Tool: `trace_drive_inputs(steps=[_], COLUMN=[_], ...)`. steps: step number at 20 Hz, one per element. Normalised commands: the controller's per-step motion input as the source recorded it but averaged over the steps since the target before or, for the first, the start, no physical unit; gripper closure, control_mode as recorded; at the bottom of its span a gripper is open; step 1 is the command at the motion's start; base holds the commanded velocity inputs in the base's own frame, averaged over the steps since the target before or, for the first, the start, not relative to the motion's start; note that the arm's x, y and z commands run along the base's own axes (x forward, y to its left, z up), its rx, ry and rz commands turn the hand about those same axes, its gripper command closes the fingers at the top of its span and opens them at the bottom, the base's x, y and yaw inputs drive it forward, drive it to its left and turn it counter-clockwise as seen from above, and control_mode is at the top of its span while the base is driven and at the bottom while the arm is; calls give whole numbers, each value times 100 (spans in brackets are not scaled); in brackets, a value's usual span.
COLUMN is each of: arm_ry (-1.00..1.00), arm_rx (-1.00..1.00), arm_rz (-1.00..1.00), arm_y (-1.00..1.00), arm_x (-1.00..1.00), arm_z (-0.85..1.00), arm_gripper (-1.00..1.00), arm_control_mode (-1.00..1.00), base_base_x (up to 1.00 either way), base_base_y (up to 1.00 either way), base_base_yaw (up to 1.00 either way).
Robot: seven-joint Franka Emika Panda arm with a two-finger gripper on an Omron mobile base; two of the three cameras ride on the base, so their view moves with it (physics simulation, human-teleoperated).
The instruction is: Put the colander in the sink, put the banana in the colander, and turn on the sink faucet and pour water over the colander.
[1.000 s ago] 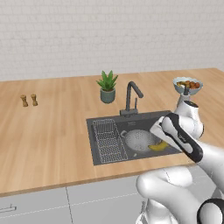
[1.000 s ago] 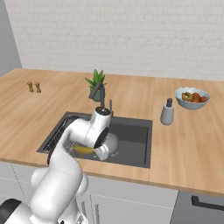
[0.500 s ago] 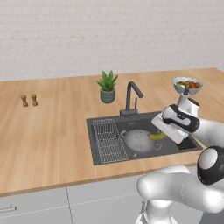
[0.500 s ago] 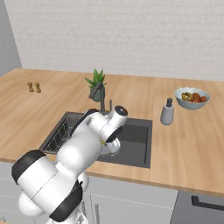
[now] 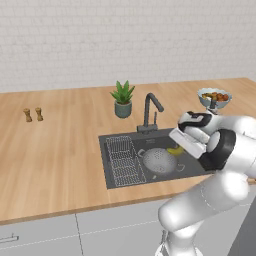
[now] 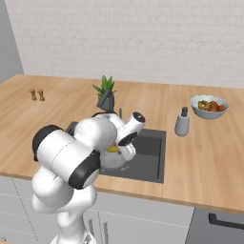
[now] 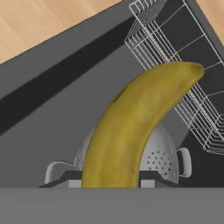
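Left base view: colander (image 5: 160,160) sits in the sink (image 5: 112,145), right of the wire rack (image 5: 125,160) and in front of the sink faucet (image 5: 150,111). I see a bit of yellow, the banana (image 5: 175,150), just above the colander's right rim, at the end of the arm. The gripper's fingers I can't make out here.

Right base view: arm bulk covers most of the sink (image 6: 152,152). Banana (image 6: 113,149) shows as a yellow sliver over the colander (image 6: 114,159). Bowl of fruit (image 6: 209,106) and a grey bottle (image 6: 181,122) stand well right of the sink, not involved.

Hand view: banana (image 7: 131,127) runs up from the bottom edge, held at its lower end, free tip out over the wire rack (image 7: 183,65). Colander (image 7: 162,159) is directly beneath it, both handles visible. So the gripper is closed on the banana, with the fingertips visible on either side of it.

My read on handling: banana is light, soft and easily bruised, with a smooth skin. End grip lets it pivot, and mid-body across the curve would be steadier. Colander is stiff, light metal; take it by the rim or a handle. I'd release low so the banana doesn't bounce out.
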Motion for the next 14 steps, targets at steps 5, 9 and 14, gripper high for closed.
trace_drive_inputs(steps=[5,9,14], arm_ry=[0,0,0], arm_rx=[0,3,4], arm_rz=[0,0,0], arm_y=[0,1,4], arm_x=[21,25,20], arm_z=[-40,-35,-25], arm_gripper=[100,100,100], arm_control_mode=[-100,-100,-100], base_base_x=[0,0,0], base_base_y=[0,0,0], base_base_yaw=[0,0,0])
